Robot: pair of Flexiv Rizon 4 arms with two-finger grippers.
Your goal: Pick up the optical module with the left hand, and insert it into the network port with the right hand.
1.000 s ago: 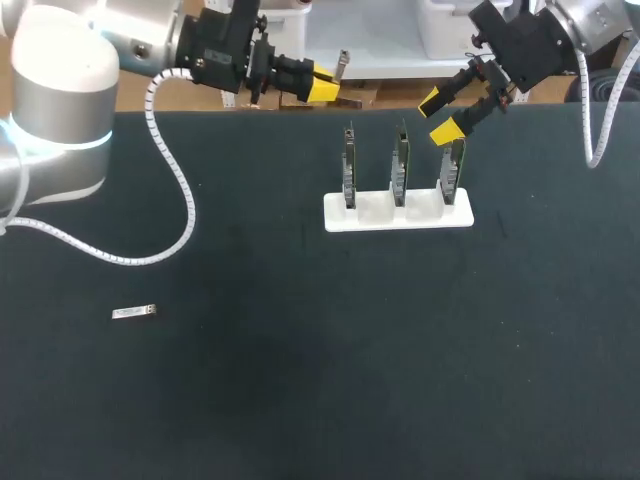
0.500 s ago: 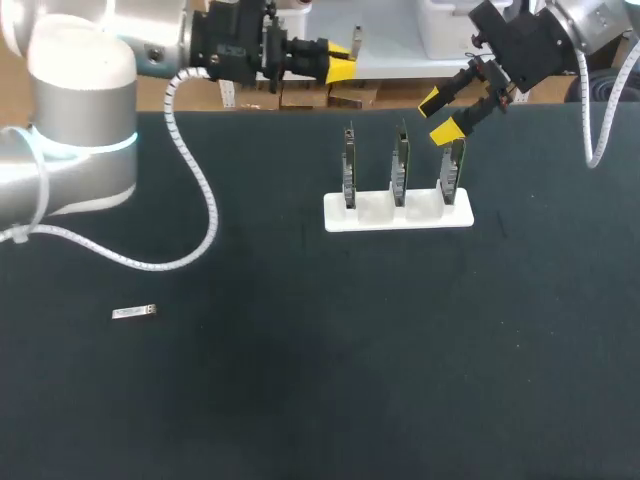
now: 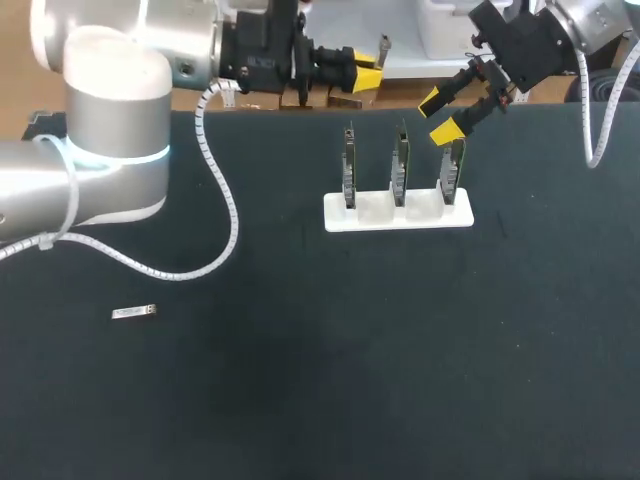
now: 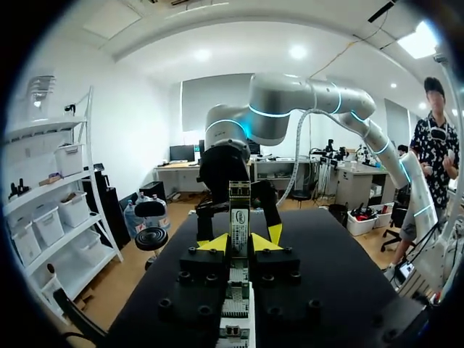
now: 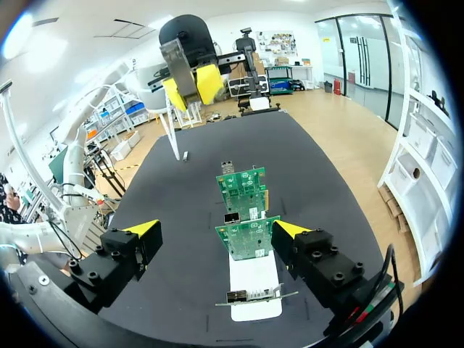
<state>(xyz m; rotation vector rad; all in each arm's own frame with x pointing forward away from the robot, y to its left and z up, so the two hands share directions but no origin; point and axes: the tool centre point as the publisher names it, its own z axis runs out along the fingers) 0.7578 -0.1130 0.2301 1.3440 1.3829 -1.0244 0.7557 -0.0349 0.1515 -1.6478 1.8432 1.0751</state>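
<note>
While the left gripper [image 3: 367, 78] hangs at the upper middle of the head view, its yellow tips are clenched on a slim silvery metal optical module [image 3: 383, 46], which sticks out past them. The left wrist view shows a white label on the module's narrow face. At upper right, the right gripper [image 3: 446, 113] is spread wide just above the white holder [image 3: 398, 214] of three upright green circuit cards [image 3: 399, 165]. A second small silver module [image 3: 133, 313] lies flat on the black table [image 3: 350, 380] at left.
</note>
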